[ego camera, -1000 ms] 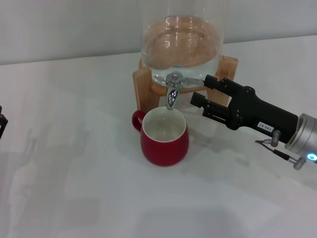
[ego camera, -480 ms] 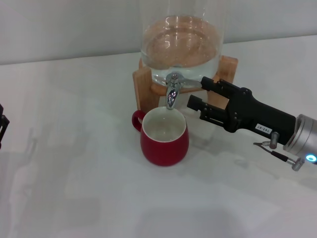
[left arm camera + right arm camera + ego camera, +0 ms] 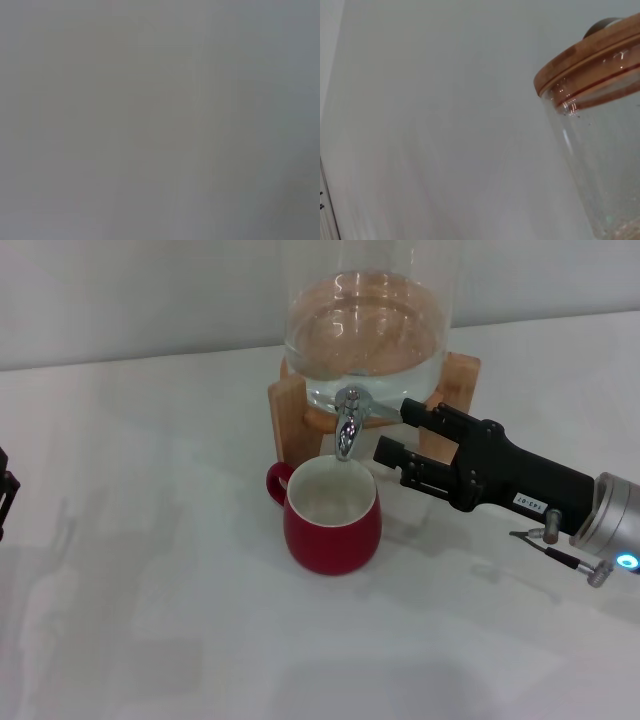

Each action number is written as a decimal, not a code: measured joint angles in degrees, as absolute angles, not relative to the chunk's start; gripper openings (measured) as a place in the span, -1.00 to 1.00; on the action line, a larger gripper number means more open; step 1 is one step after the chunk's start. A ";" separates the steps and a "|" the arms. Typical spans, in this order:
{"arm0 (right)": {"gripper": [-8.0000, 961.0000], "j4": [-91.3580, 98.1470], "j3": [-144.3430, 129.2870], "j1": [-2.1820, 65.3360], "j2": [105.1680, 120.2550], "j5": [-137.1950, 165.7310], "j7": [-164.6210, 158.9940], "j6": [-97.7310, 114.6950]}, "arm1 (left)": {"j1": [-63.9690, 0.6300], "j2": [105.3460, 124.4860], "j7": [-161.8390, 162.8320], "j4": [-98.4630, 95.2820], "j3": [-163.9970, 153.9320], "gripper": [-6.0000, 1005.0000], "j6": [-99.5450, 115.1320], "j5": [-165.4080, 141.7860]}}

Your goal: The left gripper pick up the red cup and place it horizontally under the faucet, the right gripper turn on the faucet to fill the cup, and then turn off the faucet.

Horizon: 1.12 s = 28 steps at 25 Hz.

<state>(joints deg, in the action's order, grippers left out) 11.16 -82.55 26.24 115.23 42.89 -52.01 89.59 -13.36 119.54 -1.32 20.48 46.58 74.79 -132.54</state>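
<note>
The red cup [image 3: 332, 523] stands upright on the white table, its handle pointing left and its off-white inside directly below the spout of the chrome faucet [image 3: 347, 426]. The faucet sits on the front of the clear glass dispenser [image 3: 365, 330]. My right gripper [image 3: 398, 430] is open just to the right of the faucet, its fingertips level with the lever and spout, the upper one against the lever's end. Only a black sliver of my left gripper [image 3: 5, 490] shows at the far left edge, well away from the cup.
The dispenser rests on a wooden stand [image 3: 290, 425] and holds water. Its glass wall and wooden lid [image 3: 585, 65] fill the right side of the right wrist view. The left wrist view shows only plain grey. White table [image 3: 150, 590] spreads in front and to the left.
My right gripper has moved left and slightly toward me, closer to the faucet, staying open. The cup and left arm have not moved.
</note>
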 joint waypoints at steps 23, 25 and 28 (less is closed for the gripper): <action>0.57 12.83 -86.23 26.42 115.04 42.89 -53.69 89.88 | -13.54 119.44 -1.32 20.51 46.58 0.74 74.79 -132.57; 0.57 12.84 -86.27 26.43 115.05 42.89 -53.70 90.02 | -13.53 119.44 -1.32 20.53 46.58 0.74 74.79 -132.59; 0.57 12.83 -86.30 26.45 115.04 42.89 -53.70 90.20 | -13.54 119.45 -1.32 20.52 46.58 0.74 74.79 -132.61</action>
